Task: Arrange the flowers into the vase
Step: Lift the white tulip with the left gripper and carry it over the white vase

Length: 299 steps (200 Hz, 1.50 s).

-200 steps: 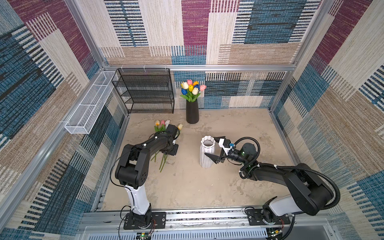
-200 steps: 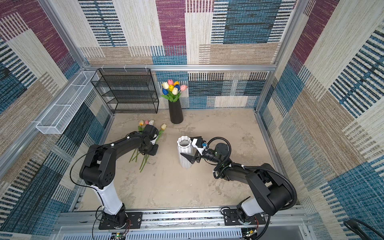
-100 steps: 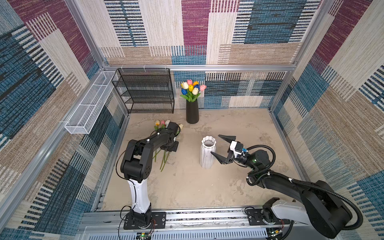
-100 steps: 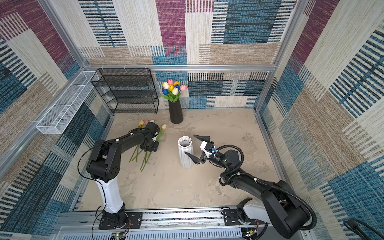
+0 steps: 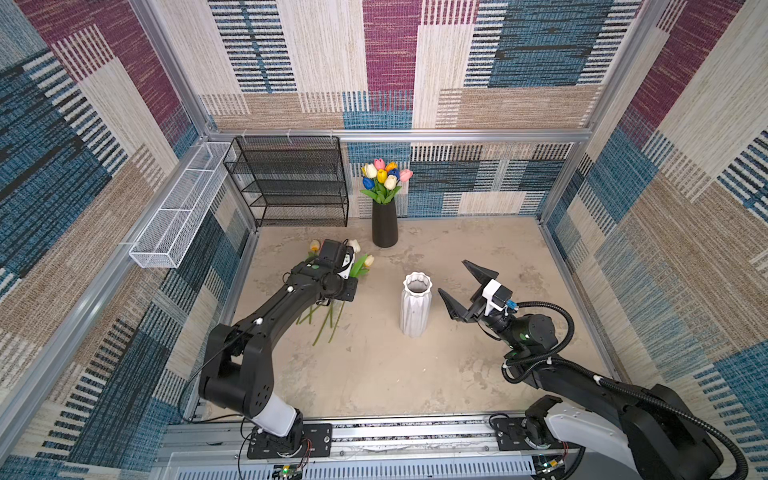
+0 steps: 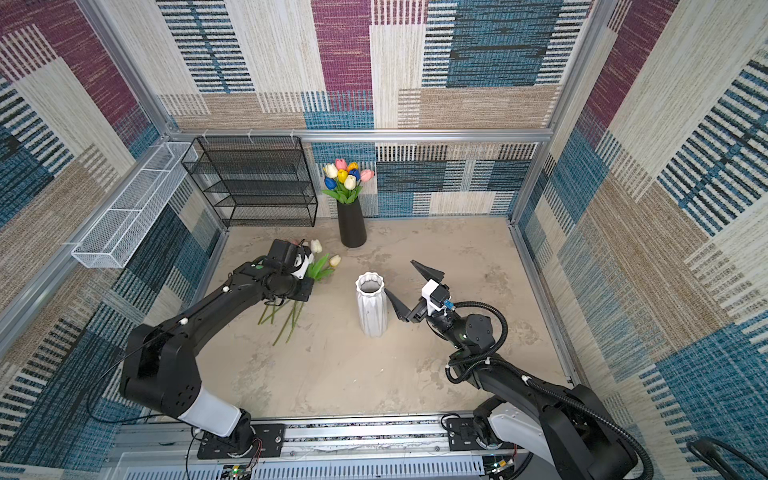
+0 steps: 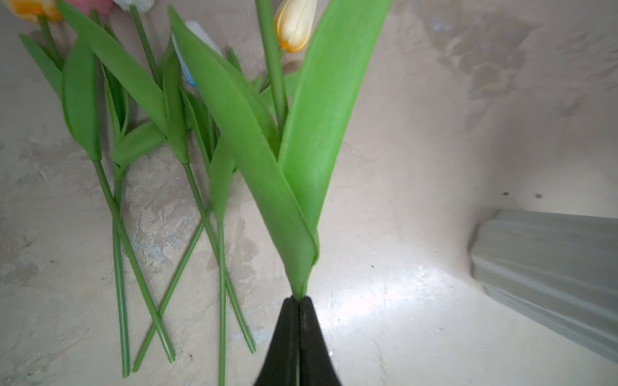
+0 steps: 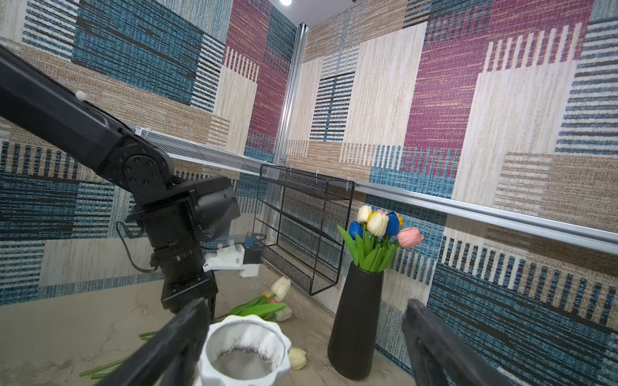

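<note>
Found the left gripper (image 7: pixel 297 300) pinched tight on the stem of one tulip (image 7: pixel 307 140), just below its two broad leaves (white head, out of the left wrist view). Could not tell whether that tulip hung clear of the table (image 5: pixel 374 374). Saw the loose flowers (image 7: pixel 80 100) lying flat on the table just beside it, stems crossing, heads pointing toward the black wire rack (image 5: pixel 291 183). Spotted the white vase (image 5: pixel 414 309) upright near the table's middle, apart from the flowers. Noted the right gripper (image 5: pixel 453 276) spread wide just beside that vase, on the side away from the flowers, one finger close by the rim; could not tell whether touching. Made out, at the back wall, a black vase (image 5: pixel 385 224) standing upright with a bouquet (image 5: pixel 384 178) of mixed tulips in it, next to the rack.
</note>
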Each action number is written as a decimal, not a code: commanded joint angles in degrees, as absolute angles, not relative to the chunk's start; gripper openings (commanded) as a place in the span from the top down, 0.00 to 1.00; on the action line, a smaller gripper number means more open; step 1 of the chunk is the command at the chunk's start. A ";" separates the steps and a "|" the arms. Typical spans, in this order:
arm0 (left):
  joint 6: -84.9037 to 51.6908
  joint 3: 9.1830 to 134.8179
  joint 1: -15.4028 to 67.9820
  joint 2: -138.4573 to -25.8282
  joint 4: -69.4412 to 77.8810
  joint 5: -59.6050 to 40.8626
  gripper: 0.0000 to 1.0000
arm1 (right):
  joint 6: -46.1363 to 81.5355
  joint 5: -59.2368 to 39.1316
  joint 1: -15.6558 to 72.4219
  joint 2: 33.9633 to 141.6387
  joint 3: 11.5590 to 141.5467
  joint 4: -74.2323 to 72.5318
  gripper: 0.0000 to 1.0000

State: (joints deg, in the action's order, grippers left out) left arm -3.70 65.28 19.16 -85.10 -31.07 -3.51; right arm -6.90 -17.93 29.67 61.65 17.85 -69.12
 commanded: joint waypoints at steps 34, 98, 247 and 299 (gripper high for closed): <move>-6.66 51.58 19.25 -63.74 -0.71 -23.57 1.00 | -6.76 -16.44 29.76 61.17 17.22 -71.37 0.06; -10.17 49.26 25.42 -60.64 37.42 -36.52 1.00 | -6.81 -16.43 29.77 62.14 17.92 -71.90 0.06; -15.56 52.29 31.49 -77.44 51.19 -36.83 1.00 | -8.96 -15.04 29.79 60.60 17.60 -70.03 0.06; -6.94 49.54 34.27 -78.33 44.02 -36.91 1.00 | -8.98 -15.91 29.79 61.98 17.84 -70.34 0.06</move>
State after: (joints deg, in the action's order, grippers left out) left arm -13.02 49.91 33.06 -78.17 48.10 -36.60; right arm -8.67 -15.88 29.67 61.89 17.72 -69.08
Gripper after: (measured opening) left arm 0.063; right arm 0.945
